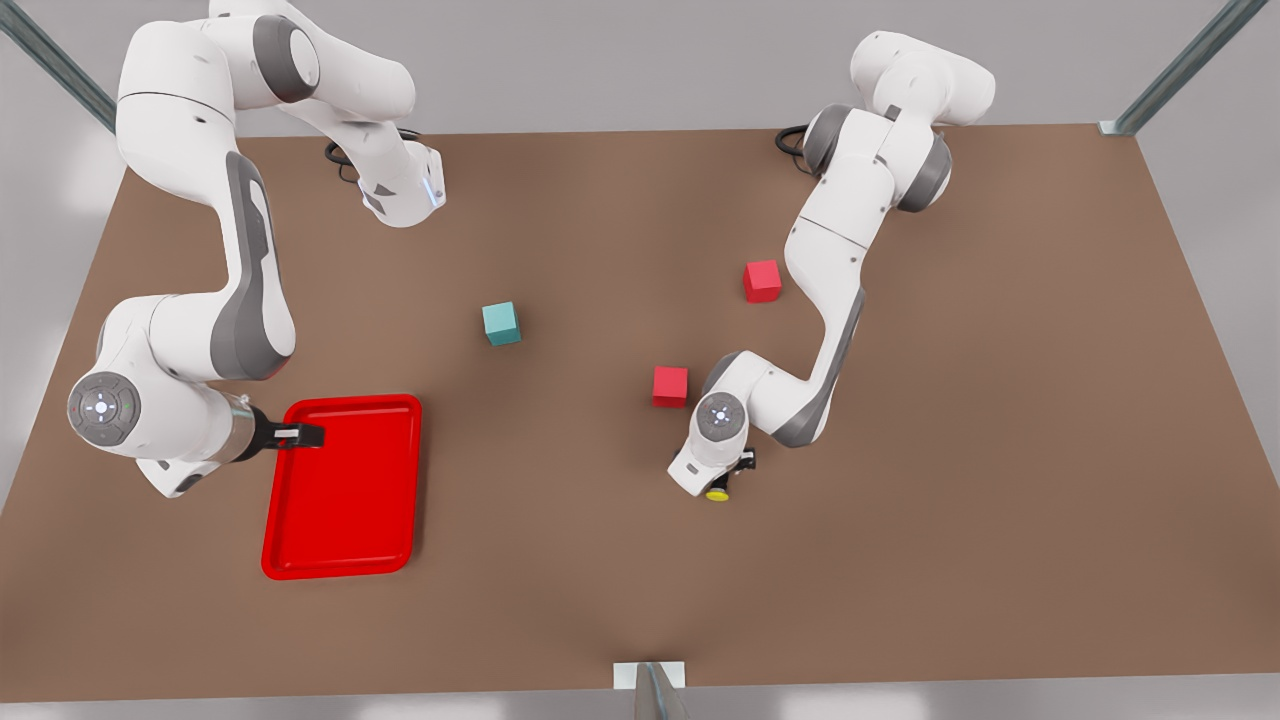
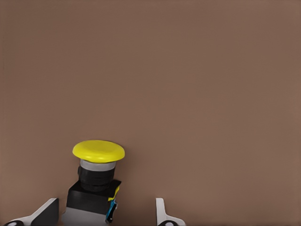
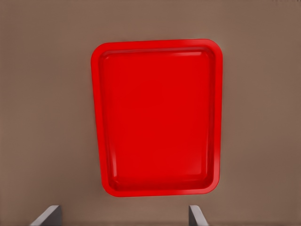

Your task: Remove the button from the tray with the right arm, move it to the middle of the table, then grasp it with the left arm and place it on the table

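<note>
The button point(image 2: 98, 175), yellow cap on a dark body, sits between the fingers of my left gripper point(image 2: 106, 214); one finger point(image 2: 162, 213) stands clearly apart from it, so the gripper is open. In the front view the button point(image 1: 717, 493) shows just under that gripper point(image 1: 728, 478), low over the table point(image 1: 900, 560) right of centre. The red tray point(image 1: 345, 490) lies at the front view's left with nothing in it. My right gripper point(image 1: 303, 436) hovers open over the tray's corner; the tray point(image 3: 157, 117) sits ahead of the right gripper point(image 3: 122, 217).
A teal cube point(image 1: 501, 323) sits mid-table. Two red cubes stand near the left arm: one point(image 1: 670, 386) close beside its wrist, one point(image 1: 762, 281) farther back. Bare brown tabletop stretches along the front edge and at the front view's right.
</note>
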Available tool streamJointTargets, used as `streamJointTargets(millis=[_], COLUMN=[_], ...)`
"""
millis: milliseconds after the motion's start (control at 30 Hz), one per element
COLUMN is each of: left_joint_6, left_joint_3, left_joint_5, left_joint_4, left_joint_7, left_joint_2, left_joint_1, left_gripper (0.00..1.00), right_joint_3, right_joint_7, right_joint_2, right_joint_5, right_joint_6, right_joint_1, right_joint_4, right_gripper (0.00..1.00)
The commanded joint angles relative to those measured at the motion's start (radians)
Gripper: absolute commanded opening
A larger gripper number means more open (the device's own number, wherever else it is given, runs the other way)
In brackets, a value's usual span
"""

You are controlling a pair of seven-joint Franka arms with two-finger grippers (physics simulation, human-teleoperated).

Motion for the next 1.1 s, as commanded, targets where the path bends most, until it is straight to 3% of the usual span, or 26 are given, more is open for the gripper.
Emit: streamJointTargets(millis=[0, 33, 133, 200, 267, 300, 500, 567, 633, 733, 1067], left_joint_6=[0.001, 0.001, 0.0, 0.0, 0.0, -0.003, -0.089, -0.118, -0.147, -0.132, -0.144], left_joint_3=[0.0, 0.0, 0.0, 0.0, 0.0, 0.0, -0.008, -0.002, -0.002, 0.005, 0.011], left_joint_5=[0.001, 0.001, -0.002, -0.002, -0.002, -0.002, -0.007, -0.094, -0.214, -0.217, 0.507], left_joint_4=[0.0, 0.0, 0.0, 0.002, 0.002, 0.002, 0.02, 0.02, 0.021, 0.063, 0.061], left_joint_7=[0.02, 0.018, 0.018, 0.018, 0.018, 0.015, 0.01, -0.019, -0.161, -0.536, -1.579], left_joint_2=[0.0, -0.002, -0.002, -0.002, -0.004, -0.008, -0.05, -0.105, -0.162, -0.169, -0.132], left_joint_1=[0.001, 0.001, 0.001, 0.002, 0.004, 0.005, 0.038, 0.048, 0.074, 0.067, 0.007], left_gripper=[1.0, 0.99, 0.69, 0.61, 0.37, 0.35, 0.31, 0.32, 0.32, 0.32, 0.32], right_joint_3=[0.0, 0.0, 0.0, 0.0, 0.0, 0.0, 0.0, 0.0, 0.0, 0.0, 0.0], right_joint_7=[-0.006, -0.006, -0.006, -0.006, -0.006, -0.006, -0.006, -0.006, -0.006, -0.006, -0.006], right_joint_2=[-0.002, -0.002, 0.0, 0.0, 0.0, 0.0, 0.0, 0.0, 0.0, 0.0, 0.0], right_joint_5=[0.001, 0.0, 0.0, 0.0, 0.0, 0.0, 0.0, 0.0, 0.0, -0.002, -0.003], right_joint_6=[-0.001, -0.001, -0.001, -0.001, 0.0, 0.0, 0.0, 0.0, 0.0, 0.0, 0.002], right_joint_1=[0.0, 0.0, 0.0, 0.0, 0.0, 0.0, 0.0, 0.0, 0.0, 0.0, 0.001], right_joint_4=[0.001, 0.0, 0.0, 0.0, 0.0, 0.0, 0.0, 0.0, 0.0, 0.0, -0.002], right_gripper=[1.0, 1.0, 1.0, 1.0, 1.0, 1.0, 1.0, 1.0, 1.0, 1.0, 1.0])
